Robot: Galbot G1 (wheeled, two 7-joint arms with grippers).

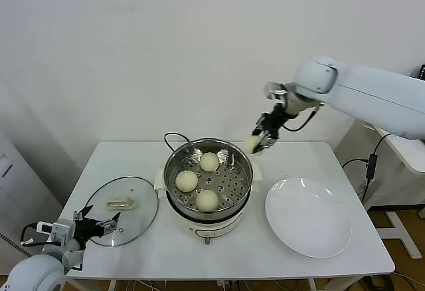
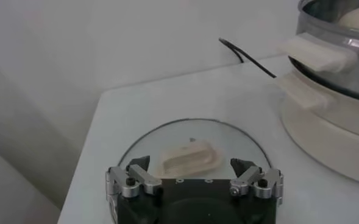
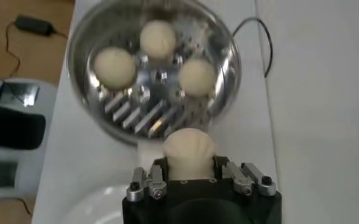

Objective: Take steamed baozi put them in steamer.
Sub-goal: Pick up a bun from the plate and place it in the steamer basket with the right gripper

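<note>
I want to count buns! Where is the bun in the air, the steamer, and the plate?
held baozi point(image 3: 188, 151), right wrist view, its rounded top.
steamer point(image 1: 242, 194), head view, its steel rim.
white plate point(image 1: 308, 221), head view, its bare middle.

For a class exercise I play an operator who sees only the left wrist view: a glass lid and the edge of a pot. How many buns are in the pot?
Observer: Three buns lie on the holed tray of the pot.
Operator: Is there a fourth?
Observer: Yes, the right hand holds a fourth bun in the air above the pot's far right rim.
Operator: And the plate?
Observer: The white plate right of the pot has no buns on it.
Operator: My left hand?
Observer: The left hand is open at the lid's near-left edge.
</note>
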